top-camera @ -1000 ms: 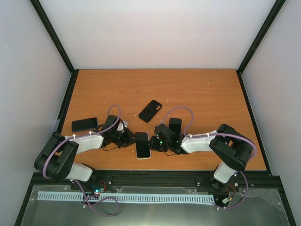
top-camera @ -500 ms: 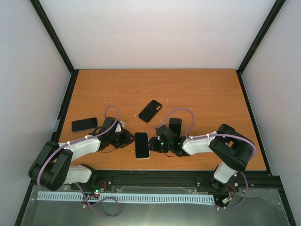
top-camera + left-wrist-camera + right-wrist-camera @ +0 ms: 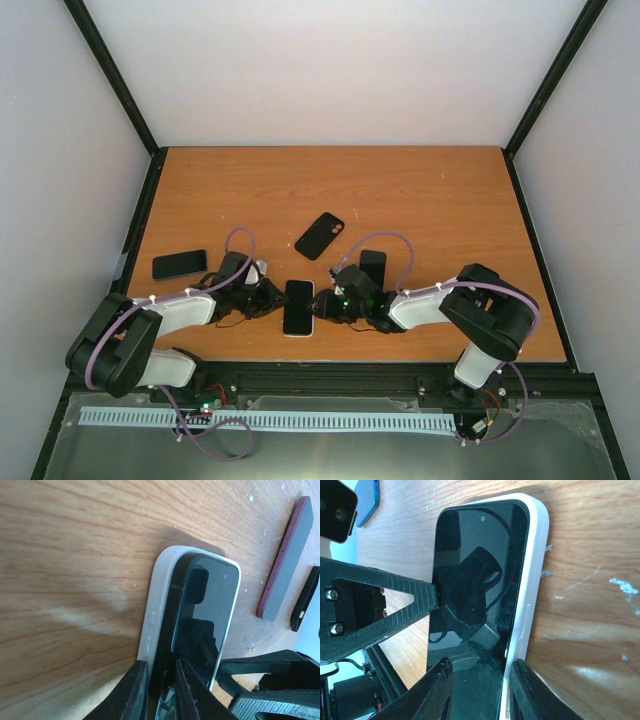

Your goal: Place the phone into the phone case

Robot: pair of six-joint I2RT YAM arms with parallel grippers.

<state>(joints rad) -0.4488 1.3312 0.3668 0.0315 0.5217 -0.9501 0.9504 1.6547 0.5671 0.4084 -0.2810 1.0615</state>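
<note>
Now the phone (image 3: 298, 307) lies near the front edge of the table (image 3: 430, 190), between the two hands, with its screen up. It sits inside the white phone case (image 3: 156, 595), but not fully. In the left wrist view, the long side of the phone nearer to the left hand (image 3: 161, 664) stands above the case wall, so the dark side with its buttons is visible. The opposite long side seems to sit lower in the case.

The left hand is narrow. One of its fingers (image 3: 135, 690) is at the outside of the white wall and the other is over the screen. The raised edge of the phone is pinched between them.

The right hand (image 3: 482, 662) is at the opposite side of the phone. Its fingers stand more apart: one tip rests on the glass, where its reflection meets it, and the other is just outside the white wall of the case. Whether this hand squeezes or only touches, I cannot tell.

A dark red phone (image 3: 286, 555) lies flat near the right hand, apart from the case. A black phone (image 3: 179, 264) lies near the left edge of the table, and one more black piece (image 3: 320, 235) lies further back, well apart from both hands
</note>
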